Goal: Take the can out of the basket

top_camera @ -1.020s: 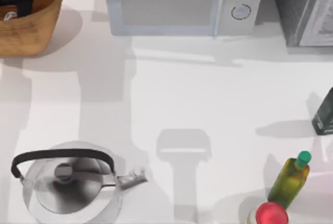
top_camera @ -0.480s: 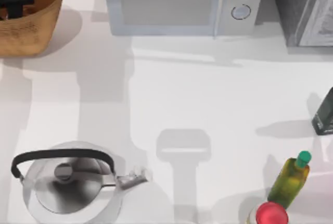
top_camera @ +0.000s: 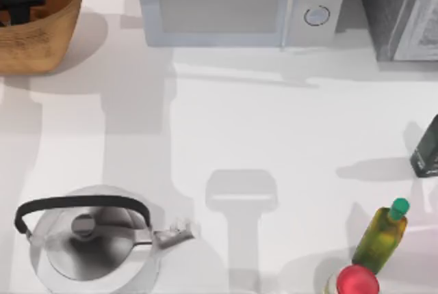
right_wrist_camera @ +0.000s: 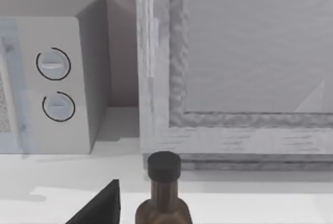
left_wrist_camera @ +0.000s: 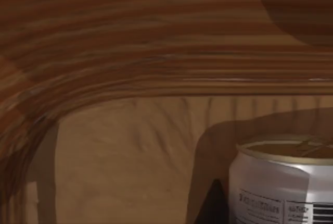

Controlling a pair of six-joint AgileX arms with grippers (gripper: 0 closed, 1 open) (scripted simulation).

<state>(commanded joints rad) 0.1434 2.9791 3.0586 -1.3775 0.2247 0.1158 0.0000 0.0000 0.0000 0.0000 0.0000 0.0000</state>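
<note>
The basket (top_camera: 48,34), round, woven and orange-brown, stands at the table's far left corner. My left gripper (top_camera: 18,1) shows as a dark shape reaching down inside it near its left side. In the left wrist view the can (left_wrist_camera: 283,182), with a tan round top and a whitish printed side, stands upright on the basket floor (left_wrist_camera: 125,156) close in front of the camera, with the ribbed inner wall (left_wrist_camera: 156,36) curving behind it. In the top view the can is hidden under the gripper. My right arm is parked off the table's right side.
A microwave (top_camera: 236,3) stands at the back centre, with a grey cabinet (top_camera: 404,10) to its right. A steel kettle (top_camera: 89,239) sits front left. A yellow-green bottle (top_camera: 383,236), a red-capped container (top_camera: 356,282) and a dark bottle (top_camera: 428,147) stand at the right.
My left gripper has shifted a little toward the front inside the basket. The whitish spot of the can seen below it a second ago is now covered.
</note>
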